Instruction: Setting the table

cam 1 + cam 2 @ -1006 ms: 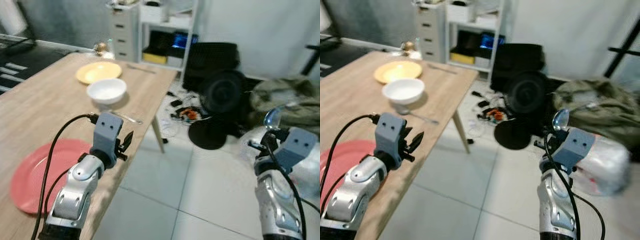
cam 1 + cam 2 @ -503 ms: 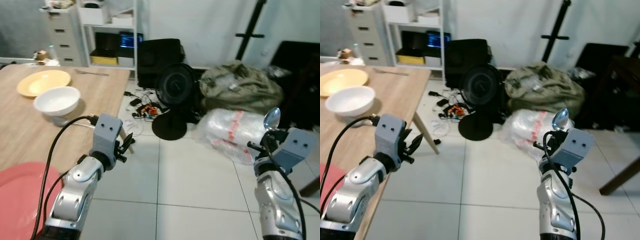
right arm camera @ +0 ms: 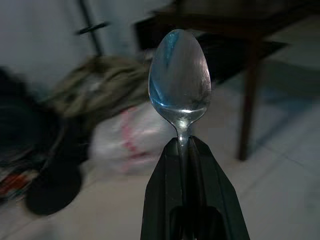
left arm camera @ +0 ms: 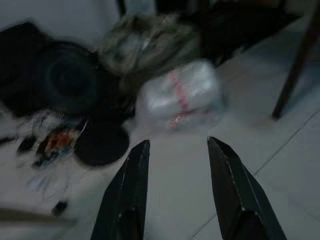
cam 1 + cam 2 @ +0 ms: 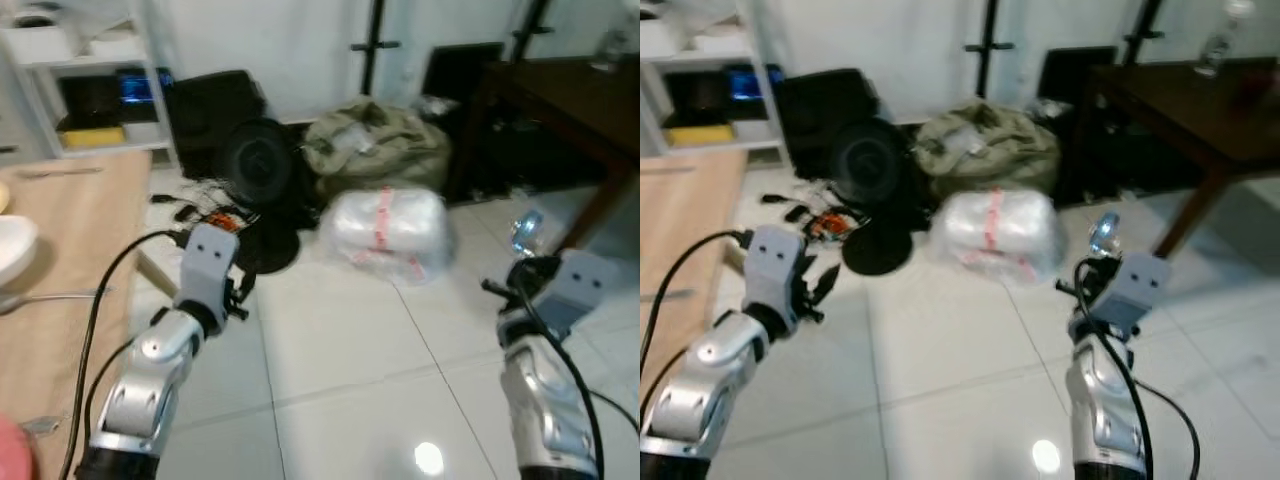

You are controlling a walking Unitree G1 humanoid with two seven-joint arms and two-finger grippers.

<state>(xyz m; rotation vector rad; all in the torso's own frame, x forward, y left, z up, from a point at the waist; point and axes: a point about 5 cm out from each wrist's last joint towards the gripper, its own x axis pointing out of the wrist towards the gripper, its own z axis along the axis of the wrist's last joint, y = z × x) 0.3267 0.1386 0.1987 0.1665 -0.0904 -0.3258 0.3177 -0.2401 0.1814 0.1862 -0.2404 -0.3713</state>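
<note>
We carry the spoon (image 3: 179,82) bowl-up, its handle clamped in our right claw (image 3: 183,150), so it rides steady above the tiled floor (image 5: 340,350). Our left claw (image 4: 177,170) hangs apart and empty, free for later. The counter (image 5: 60,260) sits at our left.

My head views were bright but smeared by motion, with glare on the floor tiles (image 5: 430,458). Both wrist views looked dim; only the spoon (image 3: 179,80) was sharp.
</note>
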